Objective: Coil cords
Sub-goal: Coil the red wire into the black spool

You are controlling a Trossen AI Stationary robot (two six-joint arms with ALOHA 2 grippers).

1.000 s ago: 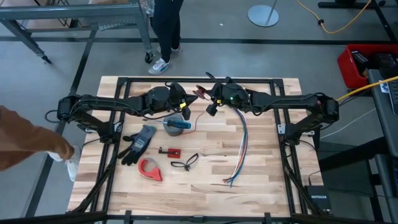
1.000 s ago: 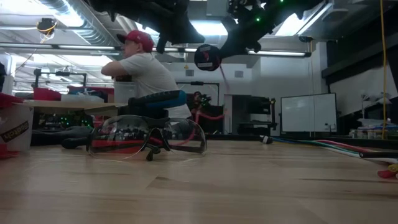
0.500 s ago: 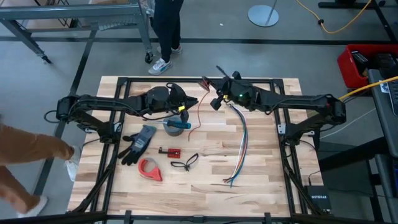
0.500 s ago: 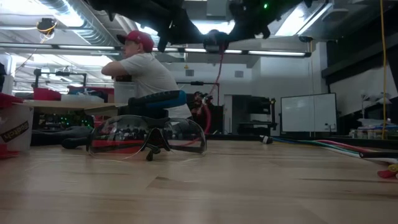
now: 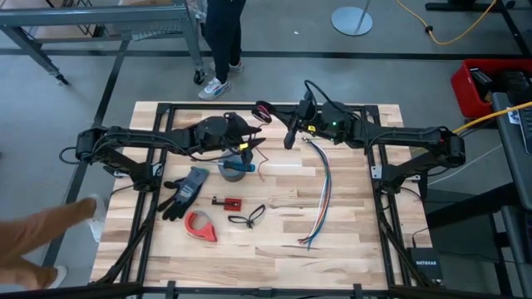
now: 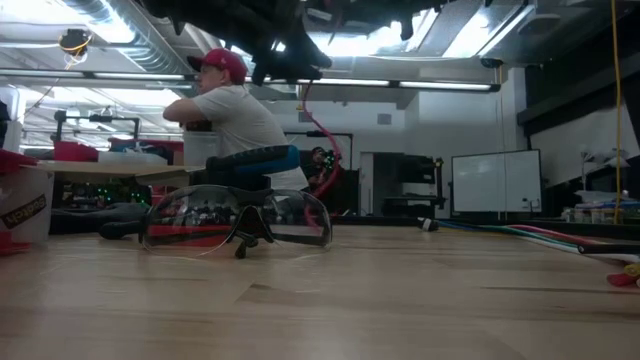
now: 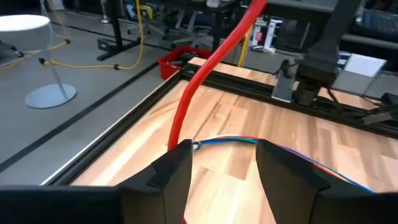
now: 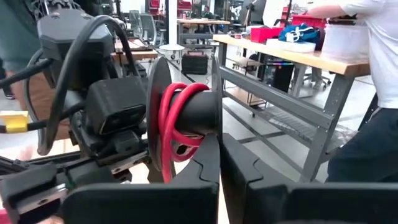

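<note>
So since a second ago your left gripper (image 7: pixel 221 177) has let go and its fingers now stand spread, while the right arm has pulled back toward the upper middle of the high view and taken the spool end with it. Your right gripper (image 8: pixel 219 163) has its fingers pressed together, pinching the base of a black plastic spool (image 8: pixel 180 118) that carries a few turns of the thin red cord (image 8: pixel 169 124). From there the cord runs slack out of the coil: in the left wrist view it arcs down from the top centre of the frame and passes behind the left-hand finger, well above the table, and in the low view it hangs as a loose curve at upper centre. My guess is that it's light and floppy with a bit of springy memory, so it'll want to unwind off the spool if you leave the tail free, and the jacket looks smooth enough to slip through a loose pinch. I'd grab the free run close to the spool, not out at the dangling end, and keep some tension while winding.
</note>
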